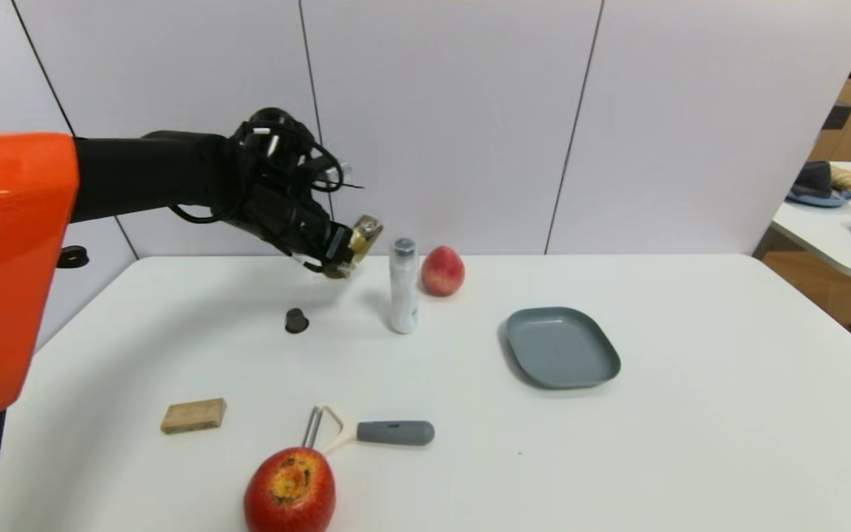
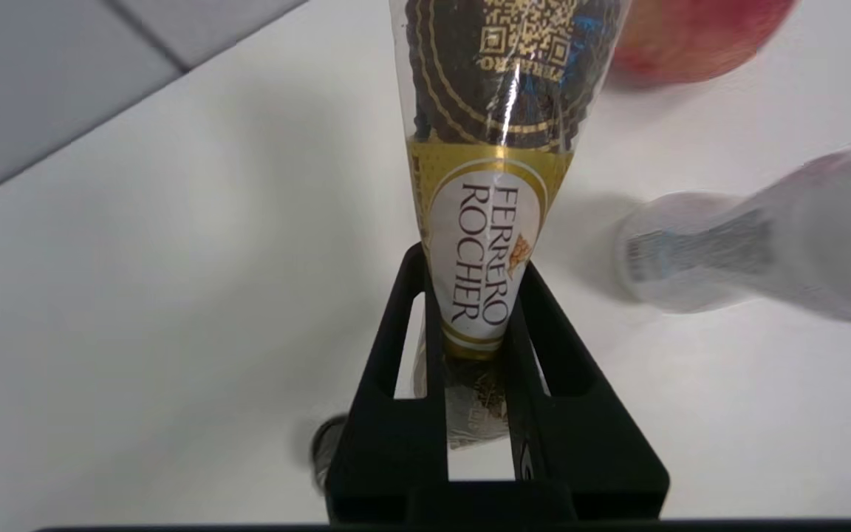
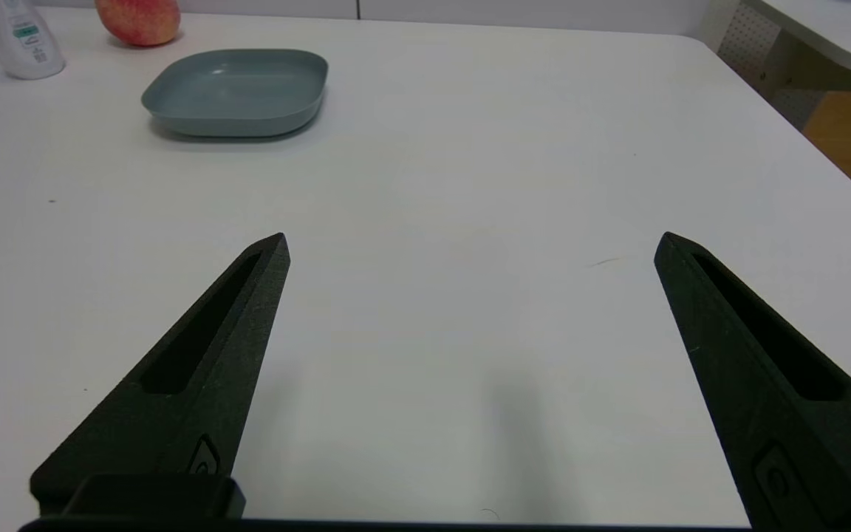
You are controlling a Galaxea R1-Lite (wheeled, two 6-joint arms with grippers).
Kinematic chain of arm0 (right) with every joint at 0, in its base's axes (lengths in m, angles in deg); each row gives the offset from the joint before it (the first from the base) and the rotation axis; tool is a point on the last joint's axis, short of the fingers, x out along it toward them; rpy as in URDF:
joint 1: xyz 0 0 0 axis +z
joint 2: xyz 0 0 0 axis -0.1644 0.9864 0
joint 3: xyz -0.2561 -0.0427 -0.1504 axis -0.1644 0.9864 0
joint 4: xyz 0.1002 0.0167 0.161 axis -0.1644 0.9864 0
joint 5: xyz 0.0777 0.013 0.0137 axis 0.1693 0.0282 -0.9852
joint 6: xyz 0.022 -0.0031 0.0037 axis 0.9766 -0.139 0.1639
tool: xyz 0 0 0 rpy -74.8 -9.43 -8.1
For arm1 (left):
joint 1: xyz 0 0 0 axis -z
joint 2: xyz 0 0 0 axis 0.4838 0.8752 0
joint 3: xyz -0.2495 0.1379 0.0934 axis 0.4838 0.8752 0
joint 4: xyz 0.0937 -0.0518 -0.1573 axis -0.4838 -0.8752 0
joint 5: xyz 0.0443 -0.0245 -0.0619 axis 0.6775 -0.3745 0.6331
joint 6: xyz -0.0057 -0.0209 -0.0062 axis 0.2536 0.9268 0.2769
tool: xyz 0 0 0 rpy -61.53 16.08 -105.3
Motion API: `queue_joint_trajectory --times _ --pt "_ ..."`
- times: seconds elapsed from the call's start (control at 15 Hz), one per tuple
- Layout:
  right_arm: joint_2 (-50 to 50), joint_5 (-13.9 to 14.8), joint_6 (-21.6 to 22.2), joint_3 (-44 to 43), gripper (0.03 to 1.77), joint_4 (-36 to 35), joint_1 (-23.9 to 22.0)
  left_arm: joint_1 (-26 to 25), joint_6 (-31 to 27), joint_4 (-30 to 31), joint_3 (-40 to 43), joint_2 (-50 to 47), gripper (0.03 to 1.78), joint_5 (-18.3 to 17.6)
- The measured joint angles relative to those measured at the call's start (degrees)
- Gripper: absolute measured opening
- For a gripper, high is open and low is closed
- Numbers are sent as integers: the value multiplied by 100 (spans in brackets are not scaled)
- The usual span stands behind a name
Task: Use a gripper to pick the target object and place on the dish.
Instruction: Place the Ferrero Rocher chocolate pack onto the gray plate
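Head view | left end effector clamps packet aloft | right end effector wide

The head view looks down from above across the whole table. The left wrist view sits close, looking steeply down. The right wrist view looks low across it, sharing the dish, upper left.
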Motion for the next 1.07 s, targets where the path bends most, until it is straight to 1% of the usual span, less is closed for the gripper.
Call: queue_joint_trajectory --times 0.13,0.33,0.67,0.8,1.07 --pt "0 2 0 0 171 -2 0 330 -15 389 -7 140 27 -151" --pt "0 0 0 0 171 -2 0 861 -6 928 -9 391 26 -201" --pt "0 2 7 0 171 -2 -5 1637 13 1395 -30 678 26 -206" --pt "0 2 10 0 171 -2 -2 1794 52 1395 -33 719 26 -206" --pt "0 2 11 0 171 -2 -2 1860 61 1421 -66 664 26 -201"
